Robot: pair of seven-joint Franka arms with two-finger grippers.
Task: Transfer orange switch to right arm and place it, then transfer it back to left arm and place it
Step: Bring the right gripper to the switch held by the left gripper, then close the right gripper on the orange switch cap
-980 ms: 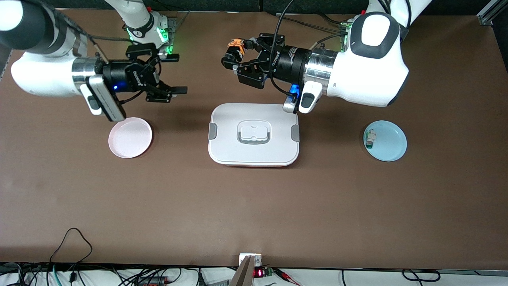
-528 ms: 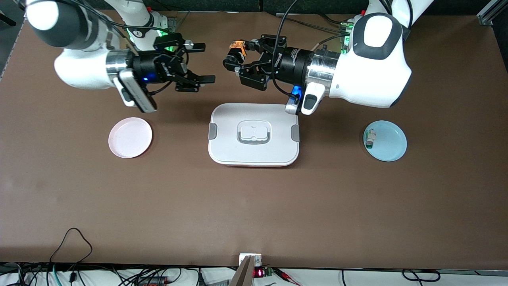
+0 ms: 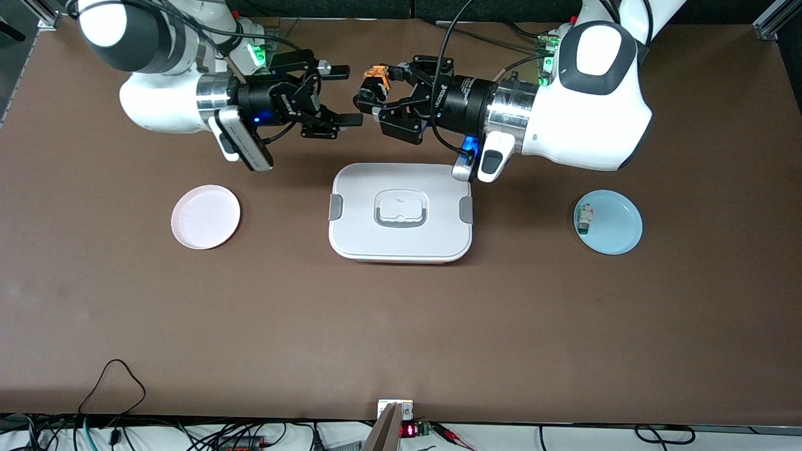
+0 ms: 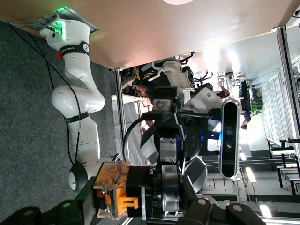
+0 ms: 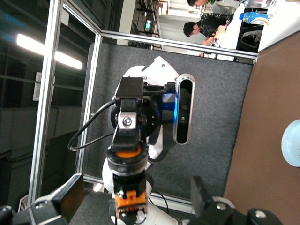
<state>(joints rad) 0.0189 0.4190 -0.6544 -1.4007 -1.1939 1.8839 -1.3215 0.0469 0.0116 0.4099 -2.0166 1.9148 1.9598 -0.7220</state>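
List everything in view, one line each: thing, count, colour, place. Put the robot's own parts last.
orange switch: one, black body with orange cap, held in the air in the left gripper, above the table between box and robot bases
box: one, white with grey latches, lid on, mid-table
pink plate: one, pink, toward the right arm's end
blue plate: one, light blue, toward the left arm's end
small switch: one, white with green end, on the blue plate
table: one, brown
left gripper: one, black, shut on the orange switch
right gripper: one, black, open, facing the switch
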